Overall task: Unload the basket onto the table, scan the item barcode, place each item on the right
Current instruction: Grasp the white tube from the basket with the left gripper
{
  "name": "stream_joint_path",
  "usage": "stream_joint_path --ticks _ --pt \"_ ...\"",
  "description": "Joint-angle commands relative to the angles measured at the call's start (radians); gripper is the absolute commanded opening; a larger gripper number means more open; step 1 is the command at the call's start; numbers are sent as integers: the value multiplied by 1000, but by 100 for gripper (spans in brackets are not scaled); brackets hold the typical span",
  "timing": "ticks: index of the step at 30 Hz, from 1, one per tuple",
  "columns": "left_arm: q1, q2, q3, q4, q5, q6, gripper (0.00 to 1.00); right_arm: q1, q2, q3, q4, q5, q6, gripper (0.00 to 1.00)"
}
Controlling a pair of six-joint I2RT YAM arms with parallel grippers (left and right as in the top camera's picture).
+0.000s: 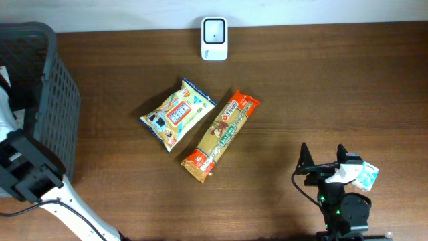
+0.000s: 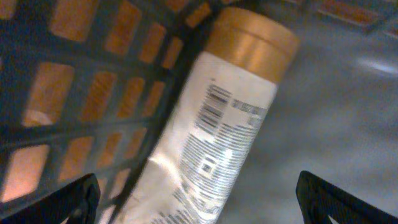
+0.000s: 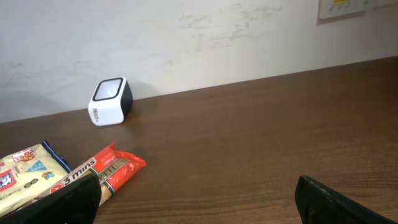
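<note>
**A:** What is the left gripper doing?

**B:** Its fingers are spread wide inside the basket, with nothing pinched. It faces a white tube with a gold cap. The tube lies against the mesh wall, and its barcode shows.

**A:** And the right gripper?

**B:** It is spread too, and empty, at the near right of the table.

**A:** What is beyond it?

**B:** A yellow snack bag and an orange noodle packet lie just beside each other mid-table. Farthest back, the white scanner stands by the wall.
</note>
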Motion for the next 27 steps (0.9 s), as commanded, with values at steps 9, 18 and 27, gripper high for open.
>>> stream_joint_path --ticks 9,18,27 --pt "5 -28 -376 229 52 93 54 6 -6 -8 -3 9 1 99" --pt "-2 -36 -377 141 426 27 0 6 -6 -8 -3 9 1 99" --pt "-1 -435 -112 -8 420 -102 0 6 -6 -8 -3 9 1 99"
